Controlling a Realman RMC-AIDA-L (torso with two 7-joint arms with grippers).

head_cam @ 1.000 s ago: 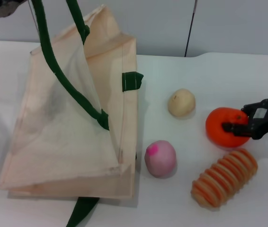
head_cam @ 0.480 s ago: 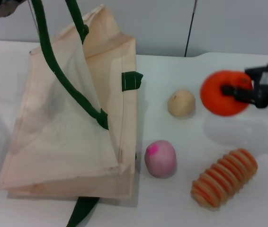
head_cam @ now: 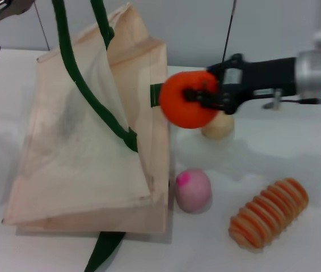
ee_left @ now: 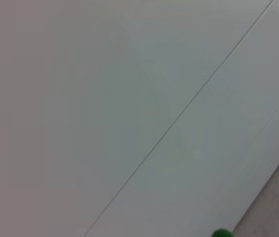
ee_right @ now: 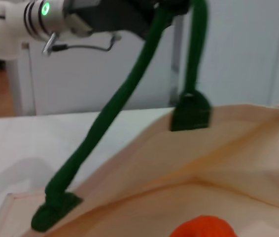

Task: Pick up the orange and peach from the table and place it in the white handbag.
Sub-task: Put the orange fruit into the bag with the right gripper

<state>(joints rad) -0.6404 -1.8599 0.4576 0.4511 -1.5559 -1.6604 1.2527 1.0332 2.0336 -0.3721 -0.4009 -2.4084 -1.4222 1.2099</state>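
The right gripper (head_cam: 197, 97), jaws clamped across the orange (head_cam: 186, 106), carries it beside the white handbag (head_cam: 87, 153); round, smooth, firm-looking, best gripped across its middle.

A black right gripper (head_cam: 197, 97) on a matte black forearm, silver-white wrist ring (head_cam: 318, 71) (small cyan light glowing), thin grey cable beneath.

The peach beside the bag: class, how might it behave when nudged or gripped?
The peach is round and rests free on the table, so a nudge would probably roll it, perhaps against the white handbag. Its smooth curved skin might slip in a pincer unless gripped across its middle.
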